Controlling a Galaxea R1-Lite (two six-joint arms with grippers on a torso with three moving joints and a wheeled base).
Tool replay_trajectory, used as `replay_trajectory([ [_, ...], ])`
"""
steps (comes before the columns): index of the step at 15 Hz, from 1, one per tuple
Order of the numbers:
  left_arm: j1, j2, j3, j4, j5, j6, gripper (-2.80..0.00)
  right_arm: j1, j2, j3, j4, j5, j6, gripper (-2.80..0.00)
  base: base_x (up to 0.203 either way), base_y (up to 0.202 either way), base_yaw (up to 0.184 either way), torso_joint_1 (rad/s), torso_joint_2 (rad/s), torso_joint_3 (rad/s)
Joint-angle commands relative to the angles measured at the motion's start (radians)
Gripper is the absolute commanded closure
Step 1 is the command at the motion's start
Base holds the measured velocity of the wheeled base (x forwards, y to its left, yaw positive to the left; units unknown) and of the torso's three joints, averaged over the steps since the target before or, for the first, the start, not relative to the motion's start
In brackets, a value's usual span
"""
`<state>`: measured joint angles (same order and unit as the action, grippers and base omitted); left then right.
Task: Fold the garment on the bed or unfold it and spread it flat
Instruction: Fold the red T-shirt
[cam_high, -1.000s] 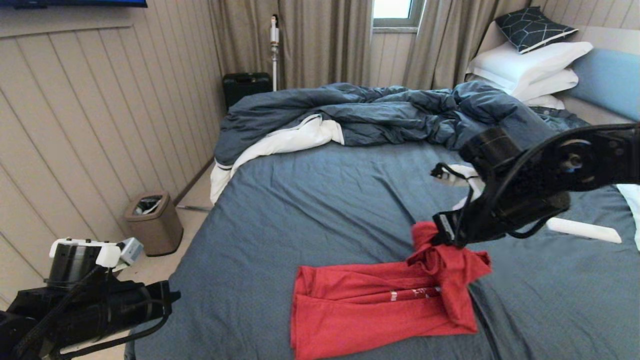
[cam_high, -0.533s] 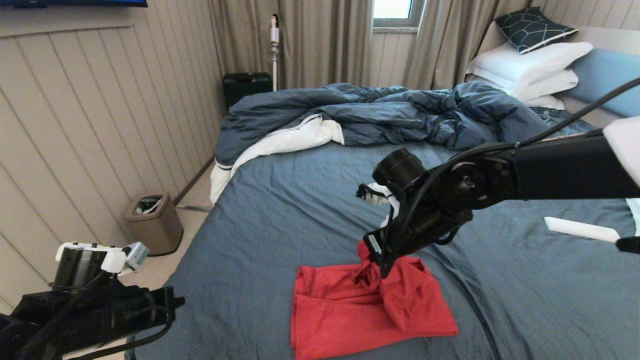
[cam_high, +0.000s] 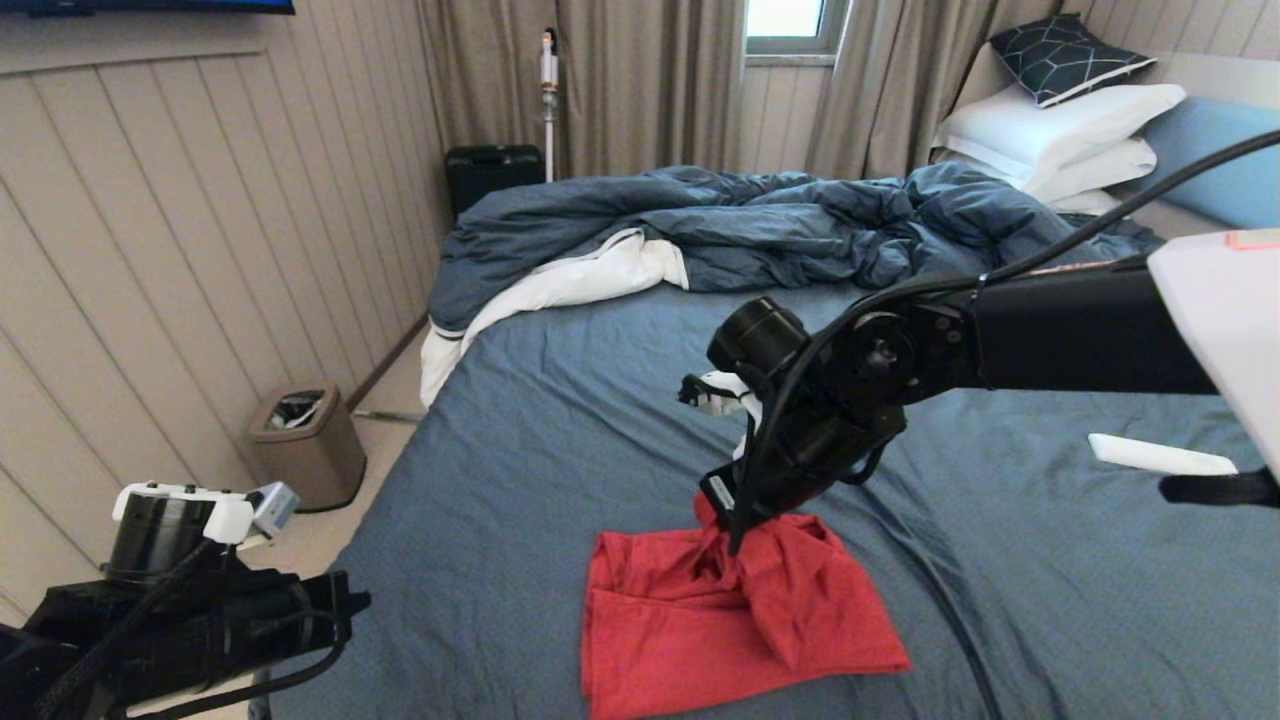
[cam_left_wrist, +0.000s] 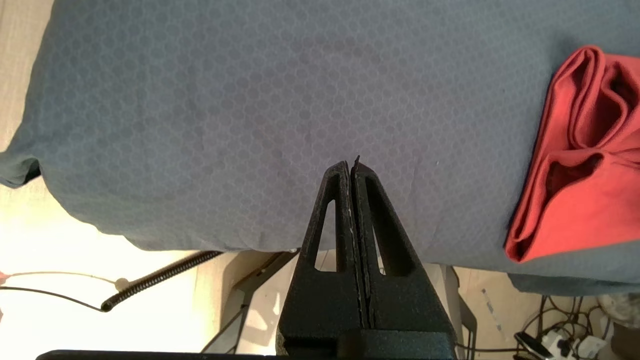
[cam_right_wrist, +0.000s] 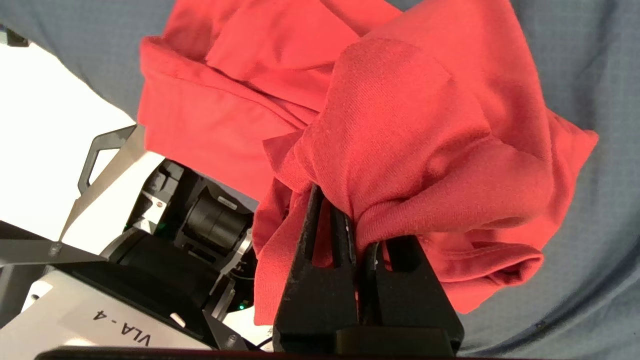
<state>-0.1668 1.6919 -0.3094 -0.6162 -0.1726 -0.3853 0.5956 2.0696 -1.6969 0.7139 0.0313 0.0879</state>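
From the head view, the bed fills most of the room, covered in a slate-blue sheet. A rumpled dark blue duvet with white lining is heaped across its far end, and white pillows are stacked at the far right under a dark patterned cushion, against a light blue headboard. The wall on the left is pale vertical panelling; beige curtains hang at the far side on either side of a small window. A brown waste bin stands on the floor beside the bed, and a black case sits near the curtains. The garment, a red T-shirt, lies bunched and partly folded on the sheet near the bed's near edge. The right gripper reaches in from the right and is clamped on a gathered fold at the garment's far side. The left gripper sits low at the left, off the bed's near corner.

In the left wrist view, the left gripper has its jaws pressed together on nothing, over bare sheet, with the garment well apart from it and pale floor and cables beyond the mattress edge.

In the right wrist view, the right gripper pinches a thick bunch of the garment, which drapes over its fingers; blue sheet shows around it.
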Motion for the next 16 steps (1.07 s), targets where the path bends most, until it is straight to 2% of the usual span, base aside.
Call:
replay_trajectory([
  [1,0.0,0.002,0.001,-0.004,-0.001,-0.003,0.0,0.015,0.0,-0.004,0.006,0.001,0.0,0.0,0.0,0.0,0.0,0.0,0.0,0.0],
  [8,0.0,0.002,0.001,-0.004,-0.001,-0.004,0.0,0.078,0.037,-0.01,-0.008,0.0,0.0,0.0,0.0,0.0,0.0,0.0,0.0,0.0],
  [9,-0.002,0.002,0.001,-0.004,-0.002,-0.004,0.0,0.082,0.043,-0.01,-0.012,-0.001,0.0,-2.8,0.0,0.0,0.0,0.0,0.0,0.0],
  [16,-0.001,0.003,0.003,-0.004,-0.001,-0.004,0.0,0.075,0.023,-0.009,-0.041,0.003,0.004,-2.8,0.0,0.0,0.0,0.0,0.0,0.0],
])
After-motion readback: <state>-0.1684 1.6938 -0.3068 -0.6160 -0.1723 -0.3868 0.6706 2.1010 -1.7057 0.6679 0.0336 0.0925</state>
